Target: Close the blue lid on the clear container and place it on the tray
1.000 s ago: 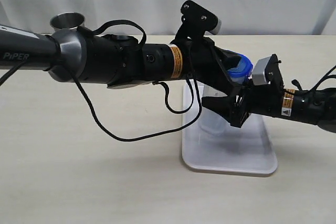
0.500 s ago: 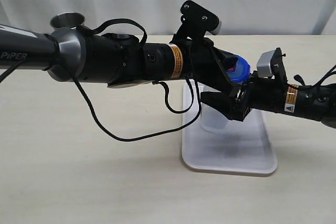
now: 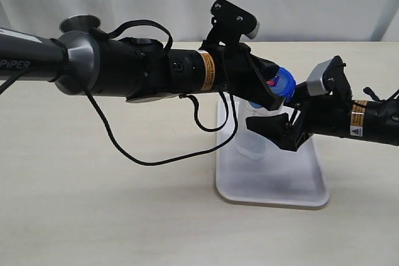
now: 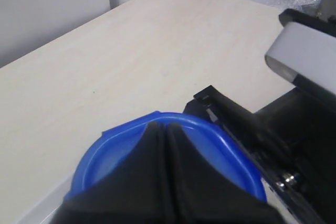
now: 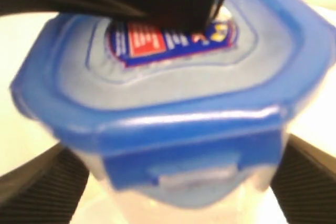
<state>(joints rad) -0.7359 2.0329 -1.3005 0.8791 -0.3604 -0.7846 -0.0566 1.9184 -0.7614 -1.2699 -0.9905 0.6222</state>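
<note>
Blue lid (image 5: pixel 173 77) is seated on the clear container (image 3: pixel 257 136), stood on the tray (image 3: pixel 274 199). Left tool (image 4: pixel 160 129), pinched together, is pressed on the lid; right tool (image 5: pixel 173 182) is spread apart around the container.
</note>
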